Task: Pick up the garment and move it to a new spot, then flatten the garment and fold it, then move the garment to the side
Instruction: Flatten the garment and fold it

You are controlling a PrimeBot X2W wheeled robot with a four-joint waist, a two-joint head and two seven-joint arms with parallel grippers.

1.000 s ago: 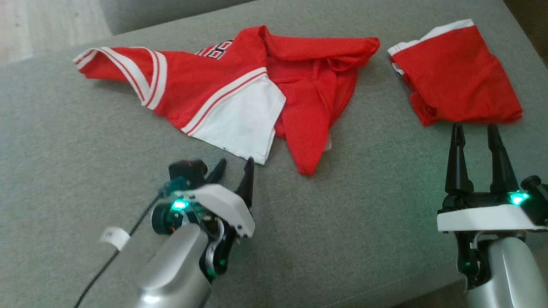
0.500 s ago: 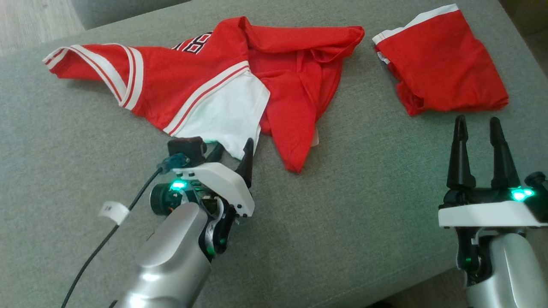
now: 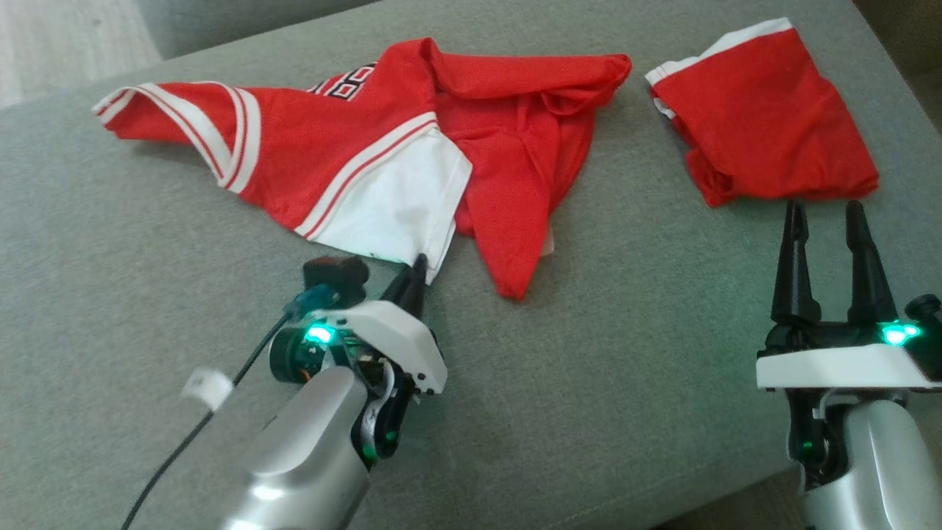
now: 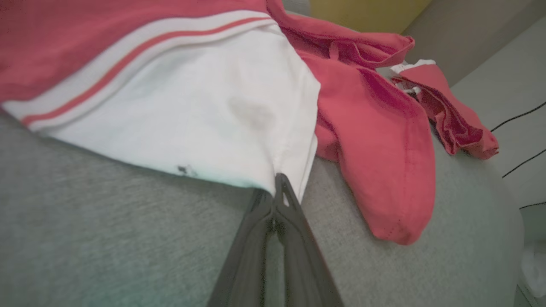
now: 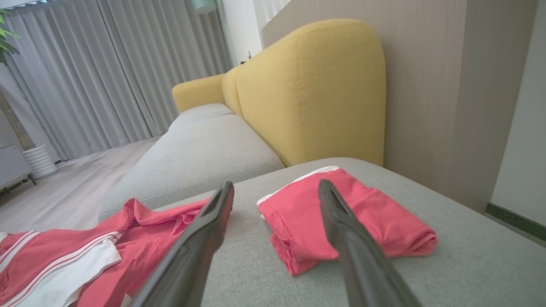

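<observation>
Left claw (image 3: 414, 271) clenched on near white corner of red jersey (image 3: 346, 154), whose length runs crosswise on the sofa (image 3: 662, 331) beyond; right claw (image 3: 822, 221) released, farther off

I count two red garments, one crumpled jersey (image 3: 353, 162) and one folded piece (image 3: 765, 125), plus two claws: left claw (image 3: 416, 269), right claw (image 3: 823, 213).

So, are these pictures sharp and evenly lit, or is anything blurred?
Head view: sharp, soft even light; the cable tag is motion-blurred. Left wrist view: the jersey looks washed-out pink, the close fingers are soft. Right wrist view: even daylight through the curtains, no glare.
</observation>
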